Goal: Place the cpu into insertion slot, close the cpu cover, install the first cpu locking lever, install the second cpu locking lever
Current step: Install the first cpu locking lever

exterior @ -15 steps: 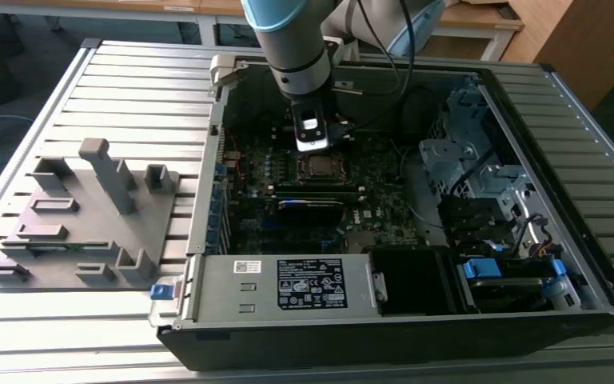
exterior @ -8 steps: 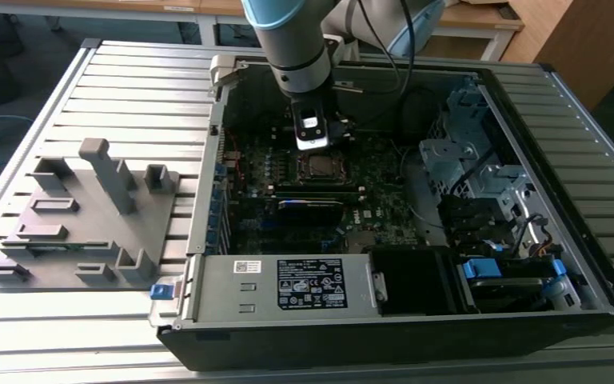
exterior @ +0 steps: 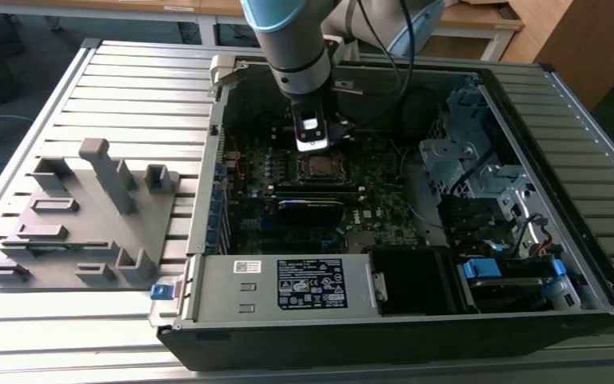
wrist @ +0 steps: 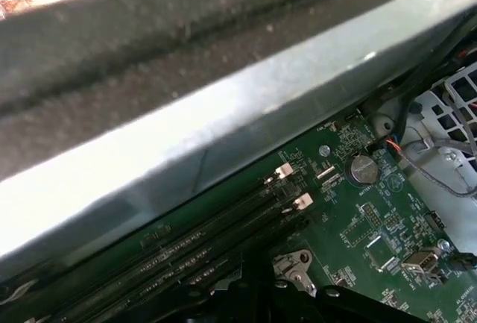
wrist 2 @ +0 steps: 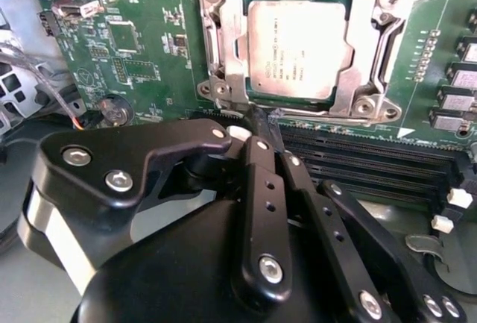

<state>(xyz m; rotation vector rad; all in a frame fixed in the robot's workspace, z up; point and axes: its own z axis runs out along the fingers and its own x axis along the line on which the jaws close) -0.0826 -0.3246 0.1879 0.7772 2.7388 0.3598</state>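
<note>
A ribbed metal table (exterior: 125, 88) is seen in the exterior view. Wooden desks (exterior: 478, 20) on white legs are set behind it, and a wooden cabinet (exterior: 584, 40) is placed at the exterior view's right. The floor (exterior: 29, 48) is grey.

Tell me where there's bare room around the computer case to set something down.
The slatted table lies bare beyond the grey fixture tray, toward the exterior view's left, and along the front edge below the computer case. Inside the case it is crowded, with the gripper near the cpu.
</note>
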